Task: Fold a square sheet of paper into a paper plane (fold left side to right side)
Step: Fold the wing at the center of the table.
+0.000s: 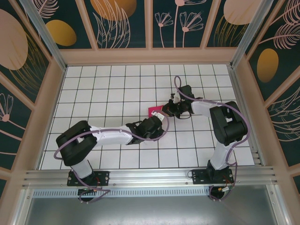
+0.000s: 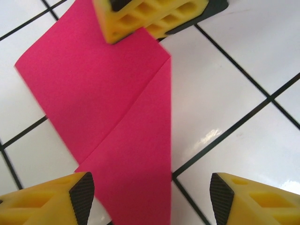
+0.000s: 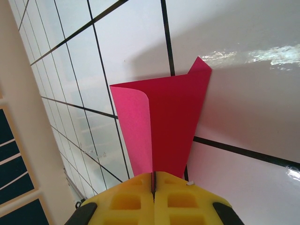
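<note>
Paper (image 2: 122, 117) lies part-folded on the white tiles (image 2: 234, 93). Your right gripper (image 3: 153, 180) is clamped on one edge; your left gripper (image 2: 150, 192) hovers over it, jaws apart. Hold that pinch firm and press the left down along the crease, edges matched.

- You've got the pink paper (image 1: 153, 112) lying mid-table on the white tiled table (image 1: 103, 89).
- Your left gripper (image 1: 158, 121) sits just beside it, your right gripper (image 1: 168, 110) at its right edge.

place: robot lab cell | cues: white gridded table (image 1: 103, 84), aluminium rail (image 1: 150, 177), patterned walls (image 1: 122, 23)
</note>
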Robot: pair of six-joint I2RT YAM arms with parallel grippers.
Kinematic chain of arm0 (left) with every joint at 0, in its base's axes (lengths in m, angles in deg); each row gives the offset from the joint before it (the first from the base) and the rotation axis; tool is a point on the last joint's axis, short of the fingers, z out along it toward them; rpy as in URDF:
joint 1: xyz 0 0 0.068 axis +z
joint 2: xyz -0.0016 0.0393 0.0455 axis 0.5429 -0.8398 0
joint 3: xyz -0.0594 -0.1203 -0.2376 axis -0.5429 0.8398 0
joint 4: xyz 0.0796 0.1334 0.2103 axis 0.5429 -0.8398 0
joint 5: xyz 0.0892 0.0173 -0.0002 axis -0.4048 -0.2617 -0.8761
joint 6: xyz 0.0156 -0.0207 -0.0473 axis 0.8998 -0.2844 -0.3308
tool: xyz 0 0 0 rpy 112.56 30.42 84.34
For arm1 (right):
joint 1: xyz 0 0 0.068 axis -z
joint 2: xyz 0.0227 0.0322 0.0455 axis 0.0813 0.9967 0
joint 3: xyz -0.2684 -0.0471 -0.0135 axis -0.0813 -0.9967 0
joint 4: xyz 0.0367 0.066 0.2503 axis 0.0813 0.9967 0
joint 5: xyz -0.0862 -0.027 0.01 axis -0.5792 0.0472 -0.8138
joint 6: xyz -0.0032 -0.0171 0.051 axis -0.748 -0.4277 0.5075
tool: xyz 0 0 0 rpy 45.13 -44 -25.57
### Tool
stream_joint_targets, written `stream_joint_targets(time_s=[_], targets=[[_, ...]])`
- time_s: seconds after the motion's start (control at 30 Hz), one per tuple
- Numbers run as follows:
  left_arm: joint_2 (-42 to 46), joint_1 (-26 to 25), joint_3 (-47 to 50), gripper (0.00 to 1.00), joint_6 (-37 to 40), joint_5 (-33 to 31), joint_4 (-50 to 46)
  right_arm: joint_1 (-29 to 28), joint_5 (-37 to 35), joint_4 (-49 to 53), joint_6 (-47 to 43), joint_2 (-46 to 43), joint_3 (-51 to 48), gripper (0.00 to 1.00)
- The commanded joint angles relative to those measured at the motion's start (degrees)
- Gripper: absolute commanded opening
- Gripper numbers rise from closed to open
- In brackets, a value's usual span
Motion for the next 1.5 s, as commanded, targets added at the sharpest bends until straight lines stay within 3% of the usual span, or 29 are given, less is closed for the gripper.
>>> stream_joint_targets(time_s=[0.0,0.2,1.17,1.27,1.47], targets=[[-3.4,-0.4,-2.8,0.68,0.7,-3.0,-2.2,0.2,1.4,1.1,1.1,-1.3,0.6,0.00],[-7.3,-0.5,-6.1,0.64,0.5,-7.9,-5.8,0.2,1.4,1.4,0.9,-1.1,0.6,0.00],[-7.2,-0.5,-2.8,0.22,-2.8,-4.6,-1.3,0.7,-1.0,3.6,-2.1,-2.8,1.5,0.03],[-6.9,-0.5,-1.3,0.20,-3.6,-4.0,-0.1,1.2,-2.3,2.9,-2.3,-4.9,0.9,0.11],[-6.3,-0.5,-0.1,0.18,-4.8,-1.6,2.3,3.5,-8.0,1.8,-3.6,-13.1,-2.2,0.43]])
